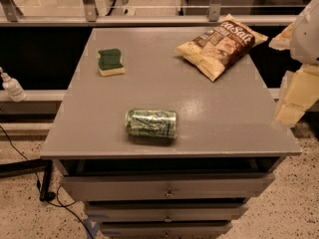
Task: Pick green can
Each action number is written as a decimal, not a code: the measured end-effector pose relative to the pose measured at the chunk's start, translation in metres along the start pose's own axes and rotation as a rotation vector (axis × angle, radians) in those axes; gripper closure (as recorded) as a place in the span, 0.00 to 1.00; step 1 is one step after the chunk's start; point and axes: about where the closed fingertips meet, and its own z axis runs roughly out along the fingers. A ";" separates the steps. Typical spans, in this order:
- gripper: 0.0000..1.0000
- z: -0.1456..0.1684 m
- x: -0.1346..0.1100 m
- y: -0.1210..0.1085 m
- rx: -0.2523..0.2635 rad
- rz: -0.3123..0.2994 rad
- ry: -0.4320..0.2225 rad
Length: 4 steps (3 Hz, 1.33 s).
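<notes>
The gripper (291, 101) hangs off the right edge of the table (224, 113), well apart from the lying green can (151, 123); it is open.

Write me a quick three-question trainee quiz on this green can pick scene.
1. Short answer: where is the pincer relative to the green can?
2. Multiple choice: the sponge lies on the cabinet top at the A) back left, B) front right, C) front centre.
3. True or false: the green can stands upright.

Key
1. To the can's right, out past the right edge of the cabinet top, not touching the can.
2. A.
3. False. It lies on its side near the front edge.
</notes>
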 end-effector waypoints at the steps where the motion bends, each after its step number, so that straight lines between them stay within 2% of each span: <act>1: 0.00 -0.001 -0.001 0.000 0.005 0.000 -0.003; 2: 0.00 0.016 -0.026 0.007 -0.008 0.000 -0.053; 4: 0.00 0.084 -0.103 0.026 -0.039 -0.024 -0.125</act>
